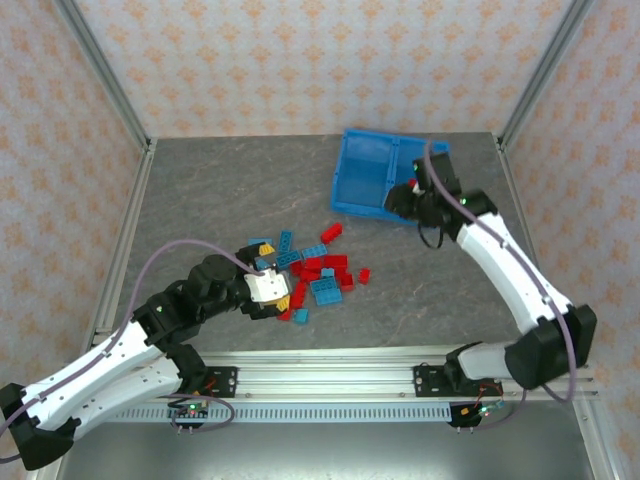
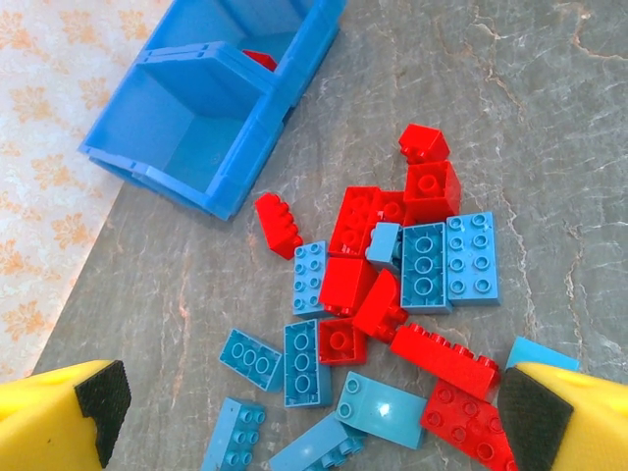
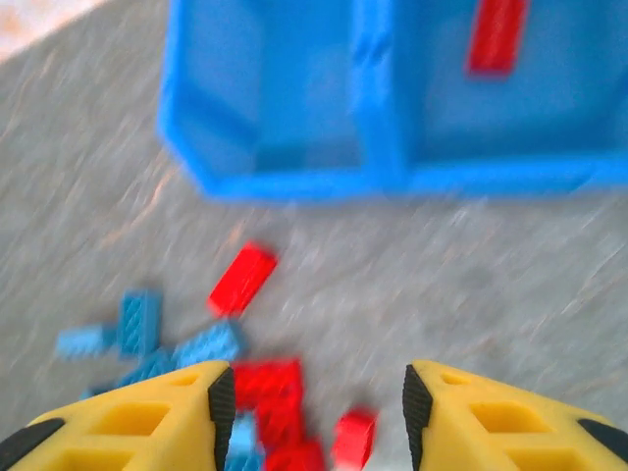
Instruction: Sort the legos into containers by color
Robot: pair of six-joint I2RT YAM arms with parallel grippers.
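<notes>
Red and light blue legos lie in a loose pile [image 1: 320,275] on the grey table. My left gripper [image 1: 283,271] hangs open over the pile's left side. In the left wrist view its fingers [image 2: 98,402] straddle several bricks, a light blue one [image 2: 392,410] among them, without touching any. The blue bin [image 1: 355,208] stands at the back right, with one red brick [image 3: 496,34] in its right compartment. My right gripper [image 1: 400,203] is at the bin's near wall. It is open [image 3: 319,412] and holds nothing, and its view is blurred.
A single red brick [image 1: 331,232] lies between the pile and the bin, and another [image 1: 364,274] sits just right of the pile. The bin's left compartment [image 2: 186,128] holds nothing. Metal frame posts and patterned walls ring the table.
</notes>
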